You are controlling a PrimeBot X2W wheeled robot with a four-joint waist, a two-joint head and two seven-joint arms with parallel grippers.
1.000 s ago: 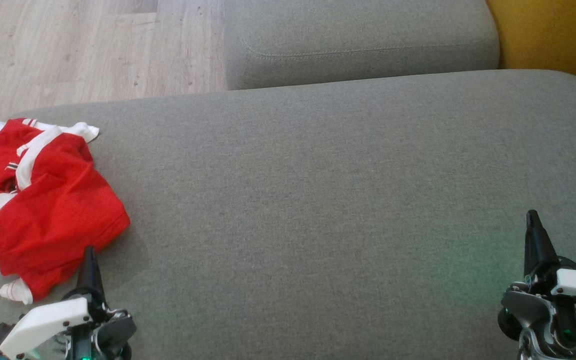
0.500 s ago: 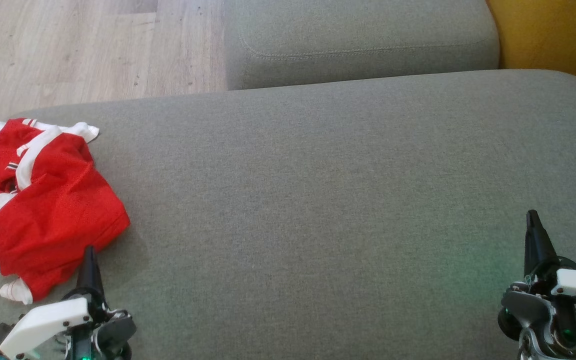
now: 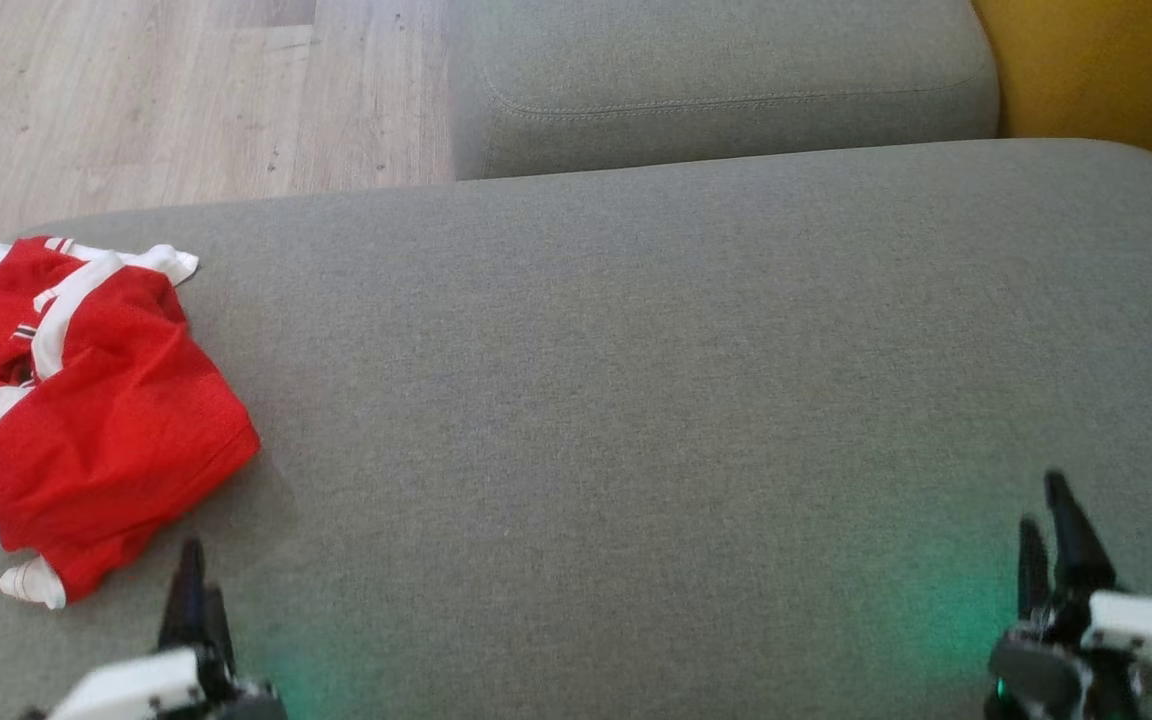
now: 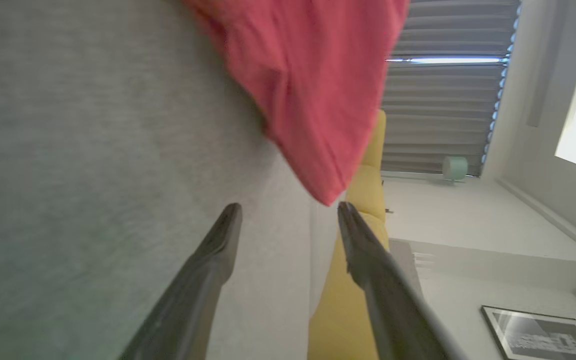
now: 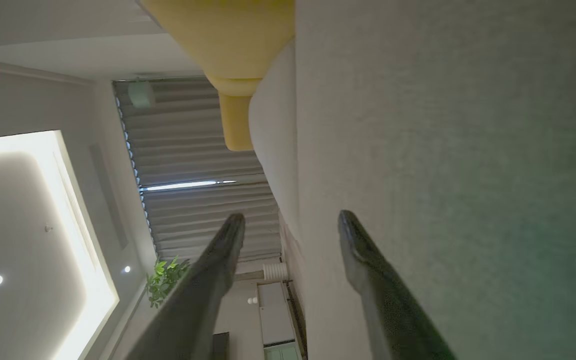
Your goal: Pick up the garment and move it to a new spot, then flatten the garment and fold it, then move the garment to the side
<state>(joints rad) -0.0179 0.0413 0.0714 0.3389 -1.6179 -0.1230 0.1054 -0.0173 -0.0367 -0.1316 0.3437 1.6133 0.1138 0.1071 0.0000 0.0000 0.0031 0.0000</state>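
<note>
My left gripper (image 3: 198, 578) sits low at the frame's lower left, fingers pointing up, jaws spread, just below the red garment (image 3: 86, 410), not touching. My right gripper (image 3: 1044, 505) is at lower right, jaws spread, over the grey cushion (image 3: 636, 400). The garment lies crumpled at the cushion's left edge.

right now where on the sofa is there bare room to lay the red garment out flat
Bare: the middle and right of the seat cushion, between the red garment at the left, the far cushion behind, and the left gripper and right gripper at the near edge. Crowded: only the left end.
</note>
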